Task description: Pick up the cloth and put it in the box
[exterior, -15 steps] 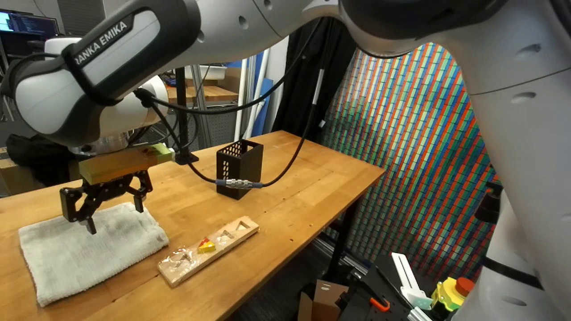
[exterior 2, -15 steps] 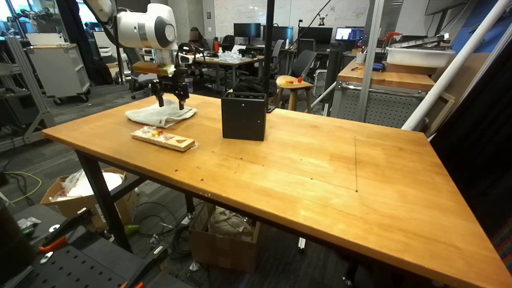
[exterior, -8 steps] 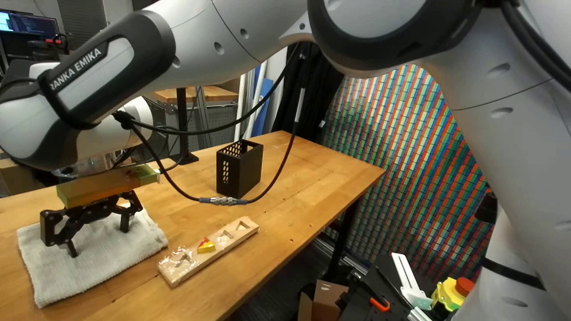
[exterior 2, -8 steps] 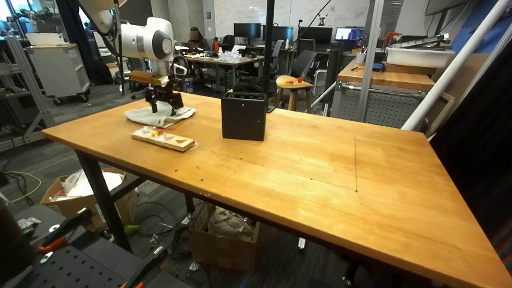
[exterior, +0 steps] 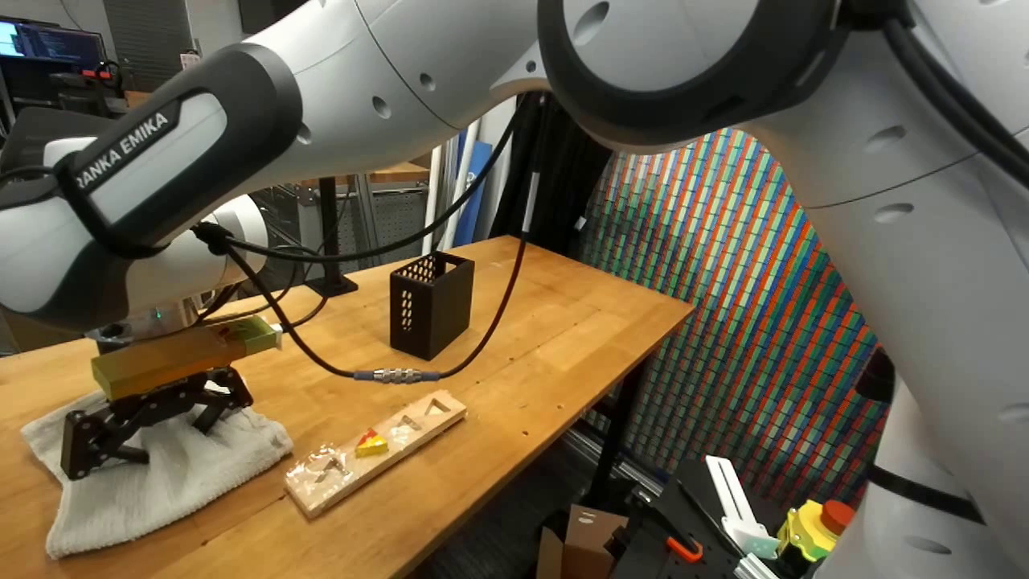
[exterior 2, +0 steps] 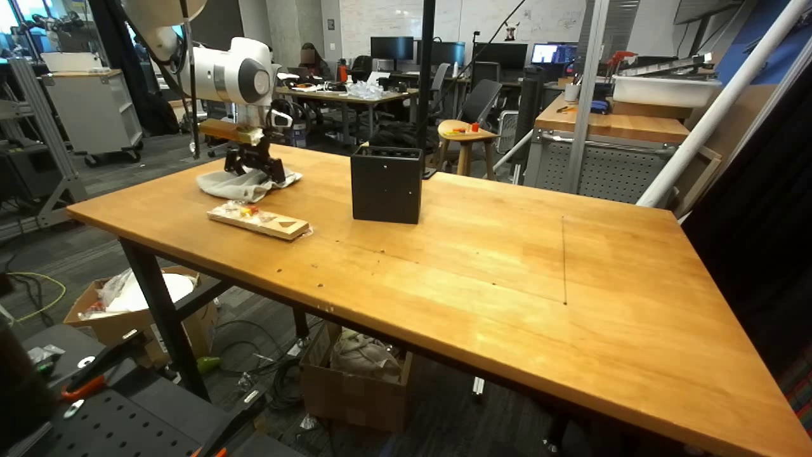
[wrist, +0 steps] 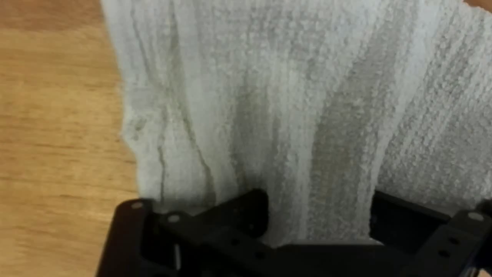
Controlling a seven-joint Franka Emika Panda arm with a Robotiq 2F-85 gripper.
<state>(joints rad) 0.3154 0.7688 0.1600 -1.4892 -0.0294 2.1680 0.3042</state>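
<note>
With my pincer (wrist: 318, 214) partly closed, I straddle bunched cloth (wrist: 292, 107) on the worktop (exterior 2: 507, 336), presumably because flat fabric needs a fold to pinch; whether it's gripped, I can't tell.

The white arm (exterior: 450, 72) lettered "RANKA EMIKA" has a black cable (exterior: 346, 258) and black fingers (wrist: 248, 213), their blurred dots (wrist: 173, 218) perhaps screws.
</note>
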